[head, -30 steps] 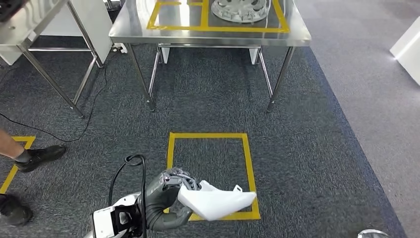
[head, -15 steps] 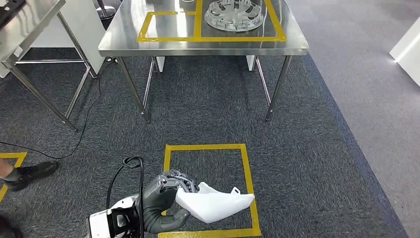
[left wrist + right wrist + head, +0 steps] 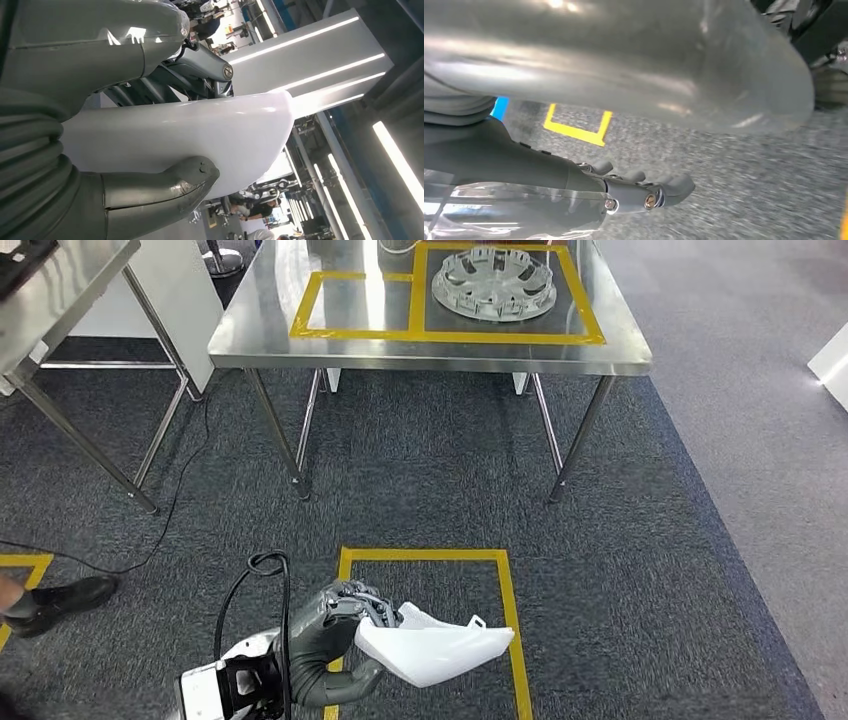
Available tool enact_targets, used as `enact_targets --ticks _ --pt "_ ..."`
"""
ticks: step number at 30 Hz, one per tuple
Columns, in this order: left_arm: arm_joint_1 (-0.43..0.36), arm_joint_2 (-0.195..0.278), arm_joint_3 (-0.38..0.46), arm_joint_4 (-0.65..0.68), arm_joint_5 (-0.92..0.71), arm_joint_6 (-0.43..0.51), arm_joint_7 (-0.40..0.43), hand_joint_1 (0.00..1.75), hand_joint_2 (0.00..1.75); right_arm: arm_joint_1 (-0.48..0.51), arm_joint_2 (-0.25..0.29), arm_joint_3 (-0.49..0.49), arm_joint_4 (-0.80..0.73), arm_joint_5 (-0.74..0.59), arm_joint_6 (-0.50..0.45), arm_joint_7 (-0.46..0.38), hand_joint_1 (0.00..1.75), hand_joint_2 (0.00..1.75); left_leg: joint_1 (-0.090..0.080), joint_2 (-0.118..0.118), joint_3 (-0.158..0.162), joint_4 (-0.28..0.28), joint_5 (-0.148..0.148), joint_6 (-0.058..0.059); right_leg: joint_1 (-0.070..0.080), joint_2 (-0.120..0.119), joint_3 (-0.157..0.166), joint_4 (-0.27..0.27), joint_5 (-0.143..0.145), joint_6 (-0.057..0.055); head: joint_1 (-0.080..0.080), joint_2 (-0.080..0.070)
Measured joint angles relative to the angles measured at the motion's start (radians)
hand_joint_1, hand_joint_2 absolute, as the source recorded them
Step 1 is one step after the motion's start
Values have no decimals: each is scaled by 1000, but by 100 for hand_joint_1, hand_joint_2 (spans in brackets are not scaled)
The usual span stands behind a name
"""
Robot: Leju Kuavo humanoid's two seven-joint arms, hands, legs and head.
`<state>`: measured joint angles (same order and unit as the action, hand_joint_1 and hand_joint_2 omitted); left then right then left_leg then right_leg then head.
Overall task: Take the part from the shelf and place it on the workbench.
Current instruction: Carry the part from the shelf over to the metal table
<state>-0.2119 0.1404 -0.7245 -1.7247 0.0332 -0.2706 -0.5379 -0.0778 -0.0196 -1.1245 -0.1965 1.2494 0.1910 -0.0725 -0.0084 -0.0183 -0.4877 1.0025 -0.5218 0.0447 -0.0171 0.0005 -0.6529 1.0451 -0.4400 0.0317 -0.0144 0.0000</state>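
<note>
The part (image 3: 440, 650) is a white curved plastic shell, and my left hand (image 3: 335, 625) grips it by one end, low in the head view, over the carpet. In the left wrist view the part (image 3: 200, 135) lies between the thumb (image 3: 150, 190) and the darker fingers (image 3: 200, 65). The steel workbench (image 3: 260, 330) stands ahead, marked with yellow tape boxes. My right hand (image 3: 624, 185) hangs above the carpet with its fingers stretched out and nothing in them.
A silver wheel cover (image 3: 492, 282) lies in the workbench's right tape box; the left box (image 3: 360, 302) is bare. A yellow tape square (image 3: 345, 570) marks the floor before the bench. Another steel table (image 3: 60, 280) stands at left, with a cable (image 3: 180, 480) and a person's shoe (image 3: 60, 595) nearby.
The whole picture has shifted as the camera moved: the floor square has slid down the frame and more of the workbench top shows. My left hand still holds the part the same way.
</note>
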Motion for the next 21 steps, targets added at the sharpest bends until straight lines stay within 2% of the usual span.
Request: enact_targets --ticks 1,3,5,6,8,9,10,11,12,13,14,16,17,19,21 --pt "0 0 0 0 -3 2 0 175 175 0 0 0 0 -2 5 -9 0 0 0 -1 5 1 -6 -7 4 1 2 -20 27 -7 0 0" --pt "1 1 0 -2 -6 4 -1 175 175 -1 -1 -1 0 -10 20 -31 0 0 0 -1 10 6 -9 -19 6 2 10 -27 24 -23 0 0" --pt "1 2 0 -4 -10 5 -2 175 175 0 -1 -5 0 -23 36 -47 0 0 2 3 0 45 -15 -29 3 4 30 -37 19 -37 -2 0" --pt "1 3 0 -6 -11 5 -2 175 175 0 -1 -9 0 -30 44 -52 0 0 4 6 -21 88 -28 -33 1 6 39 -40 15 -42 -3 0" --pt "2 4 0 -7 -14 6 -2 175 175 -1 -1 -20 0 -41 56 -56 0 0 9 10 -92 206 -76 -41 1 11 52 -42 3 -49 -5 0" --pt "5 5 0 -7 -15 6 -2 175 175 -2 -1 -25 0 -44 59 -57 0 0 12 10 -129 255 -99 -45 1 15 57 -42 -3 -49 -5 0" --pt "7 6 0 -7 -16 6 -2 175 175 -2 -1 -29 0 -46 62 -56 0 0 14 11 -155 280 -109 -48 1 19 64 -42 -9 -49 -5 0" --pt "9 7 0 -7 -17 6 -2 175 175 -2 -1 -31 0 -44 62 -53 0 0 15 11 -165 271 -94 -50 2 22 73 -41 -16 -48 -5 0" --pt "10 7 0 -7 -17 5 -2 175 175 -2 -1 -33 0 -40 62 -50 0 0 16 11 -159 227 -53 -49 2 26 84 -41 -24 -47 -6 0" --pt "10 7 0 -8 -17 5 -2 175 175 0 -1 -33 0 -36 60 -46 0 0 16 11 -140 159 0 -46 2 28 94 -41 -31 -46 -6 0" --pt "10 8 0 -8 -17 6 -2 175 175 1 0 -33 0 -31 58 -43 0 0 13 11 -122 98 38 -42 3 29 103 -41 -38 -43 -4 0" --pt "10 8 0 -9 -18 7 -2 175 175 2 1 -33 1 -27 52 -39 0 0 6 10 -102 28 59 -31 3 33 110 -41 -47 -33 -3 0" --pt "10 8 0 -9 -19 7 -2 175 175 2 2 -33 1 -26 50 -37 0 0 3 10 -100 26 52 -26 2 33 111 -42 -50 -26 -2 0" --pt "10 9 0 -11 -20 9 -2 175 175 0 2 -33 1 -25 46 -35 0 0 6 10 -88 13 65 -15 4 32 117 -42 -58 -13 -3 0" --pt "9 9 0 -14 -20 11 -2 175 175 -2 2 -33 0 -25 43 -35 0 0 11 12 -69 -6 71 -4 5 23 106 -2 -83 -5 1 0"
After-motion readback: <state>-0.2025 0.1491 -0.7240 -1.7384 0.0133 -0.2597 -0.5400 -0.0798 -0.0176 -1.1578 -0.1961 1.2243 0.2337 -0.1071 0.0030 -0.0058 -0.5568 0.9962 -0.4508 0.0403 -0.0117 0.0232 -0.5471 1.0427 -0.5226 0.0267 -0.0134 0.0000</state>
